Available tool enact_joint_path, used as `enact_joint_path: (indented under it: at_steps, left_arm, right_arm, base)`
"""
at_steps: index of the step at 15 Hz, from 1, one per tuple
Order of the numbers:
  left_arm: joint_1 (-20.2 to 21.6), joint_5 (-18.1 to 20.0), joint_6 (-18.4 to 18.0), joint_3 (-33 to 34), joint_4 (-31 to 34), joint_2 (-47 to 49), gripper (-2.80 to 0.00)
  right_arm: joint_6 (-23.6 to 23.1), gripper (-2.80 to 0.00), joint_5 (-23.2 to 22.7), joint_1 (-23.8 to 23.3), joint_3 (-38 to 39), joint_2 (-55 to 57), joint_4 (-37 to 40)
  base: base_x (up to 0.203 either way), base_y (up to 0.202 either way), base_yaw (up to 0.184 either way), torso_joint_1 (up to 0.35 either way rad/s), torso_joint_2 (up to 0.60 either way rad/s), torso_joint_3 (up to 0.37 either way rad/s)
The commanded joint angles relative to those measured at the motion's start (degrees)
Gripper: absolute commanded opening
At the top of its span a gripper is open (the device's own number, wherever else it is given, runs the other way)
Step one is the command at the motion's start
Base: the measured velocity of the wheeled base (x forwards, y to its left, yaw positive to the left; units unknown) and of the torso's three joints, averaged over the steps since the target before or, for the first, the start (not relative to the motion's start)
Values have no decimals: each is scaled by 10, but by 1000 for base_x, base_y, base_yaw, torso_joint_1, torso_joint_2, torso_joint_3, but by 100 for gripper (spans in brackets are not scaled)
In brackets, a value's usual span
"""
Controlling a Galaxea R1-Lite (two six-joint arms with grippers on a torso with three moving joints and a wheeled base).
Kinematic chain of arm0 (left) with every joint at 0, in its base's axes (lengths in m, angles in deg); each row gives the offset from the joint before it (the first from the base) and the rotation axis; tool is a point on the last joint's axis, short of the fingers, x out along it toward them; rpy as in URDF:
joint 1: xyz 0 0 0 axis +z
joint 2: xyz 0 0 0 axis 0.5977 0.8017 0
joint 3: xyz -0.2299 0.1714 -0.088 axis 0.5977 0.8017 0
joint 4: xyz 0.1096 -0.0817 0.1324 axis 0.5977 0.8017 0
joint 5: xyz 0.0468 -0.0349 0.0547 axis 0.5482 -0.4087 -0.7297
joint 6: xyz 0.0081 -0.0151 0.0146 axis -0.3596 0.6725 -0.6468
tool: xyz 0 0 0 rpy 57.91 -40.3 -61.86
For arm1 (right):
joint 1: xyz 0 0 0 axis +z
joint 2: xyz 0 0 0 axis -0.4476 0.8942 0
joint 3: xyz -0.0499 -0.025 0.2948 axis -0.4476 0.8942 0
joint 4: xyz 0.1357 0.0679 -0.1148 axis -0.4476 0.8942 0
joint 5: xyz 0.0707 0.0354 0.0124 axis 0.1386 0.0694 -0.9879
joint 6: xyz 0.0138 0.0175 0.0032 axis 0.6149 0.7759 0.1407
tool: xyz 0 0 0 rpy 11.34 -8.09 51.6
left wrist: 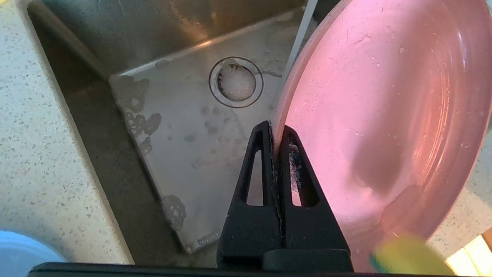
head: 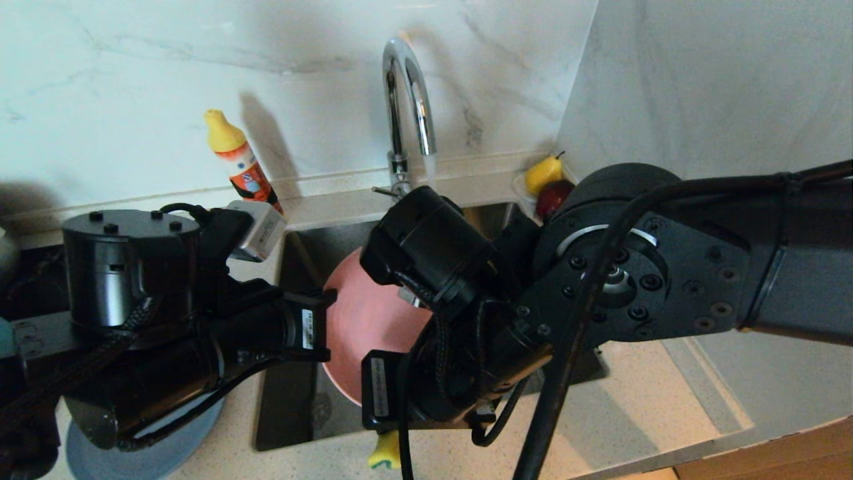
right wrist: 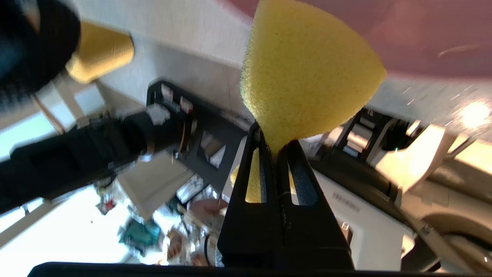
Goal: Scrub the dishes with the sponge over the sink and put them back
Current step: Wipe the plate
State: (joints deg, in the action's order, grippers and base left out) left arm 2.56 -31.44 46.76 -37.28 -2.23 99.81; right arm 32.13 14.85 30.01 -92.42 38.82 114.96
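plate (left wrist: 384,115), pink, held tilted on edge over the sink (left wrist: 184,146). we see the left gripper (left wrist: 276,132) with its fingers pressed together on the plate's rim, the thin edge caught between them; the concave face, beaded with water, is turned away from the drain (left wrist: 236,81). the right gripper (right wrist: 275,144) pinches the sponge (right wrist: 307,73) at one end, so that the free yellow part fans out beyond the fingertips, near the plate's lower rim. in the head view the sponge shows only as a yellow tip below the right wrist, at the near edge of the sink; whether it touches the plate we cannot tell. a thin stream falls from the tap (head: 406,100) behind the plate. the blue plate (head: 153,447) lies on the table (left wrist: 34,154) left of the sink, under the left arm; a bottle (head: 240,160) stands by the wall, and fruit (head: 550,183) sits in the far right corner. we do not see the bowl.

we judge the step in hand to be scrubbing the pink plate. to do it well, we would lay the sponge's broad face flat against the wet surface, sweep it in arcs from centre to rim, and press only lightly, since the plate hangs by one narrow pinch and a hard push could twist it out over the sink.
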Motion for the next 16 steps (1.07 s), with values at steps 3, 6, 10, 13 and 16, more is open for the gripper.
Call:
enact_joint_path:
  at_steps: [3,6,10,13,16]
  left_arm:
    - [0,7,1,0,-1,-4,-280]
    - [0,7,1,2,0,-6,-280]
    - [0,7,0,3,0,-5,-280]
    - [-2,8,0,5,1,-5,-280]
    - [-4,9,0,11,1,-9,-280]
  right_arm:
    - [3,-280,12,-19,0,-5,-3]
    - [2,-280,18,-33,0,-12,-10]
    - [2,-280,22,-51,0,-22,-11]
    - [2,-280,22,-69,0,-26,-12]
    - [1,-280,23,-90,0,-31,-19]
  base:
    - [0,0,0,0,0,0]
    - [0,0,0,0,0,0]
    - [0,0,0,0,0,0]
    - [0,0,0,0,0,0]
    - [0,0,0,0,0,0]
